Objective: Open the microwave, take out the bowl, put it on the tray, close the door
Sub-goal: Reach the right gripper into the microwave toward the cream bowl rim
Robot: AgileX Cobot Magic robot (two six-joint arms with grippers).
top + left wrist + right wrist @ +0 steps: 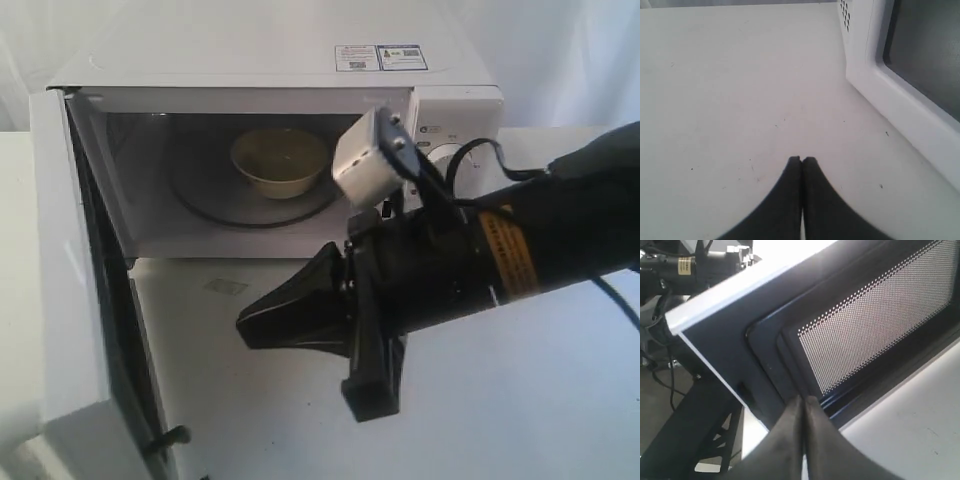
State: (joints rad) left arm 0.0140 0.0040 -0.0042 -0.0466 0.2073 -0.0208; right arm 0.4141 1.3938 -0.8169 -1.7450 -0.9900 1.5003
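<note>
Bowl (280,160) inside open microwave (230,55), twelve o'clock from right pincer (246,326); clenched empty, seemingly nearer than left pincer (801,161), likewise clenched.

The table (500,400) is white and flat. The microwave (230,55) sits right on it, at the back. The table top has tiny dark specks (691,169) and a faint pale patch (225,287) just in front of the microwave.

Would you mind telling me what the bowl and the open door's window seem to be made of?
The bowl looks like glazed ceramic: cream, thick-walled, smooth, though blurred. The window of the door seems a perforated metal screen, given its fine regular dots, framed in dark glossy plastic or coated metal.
</note>
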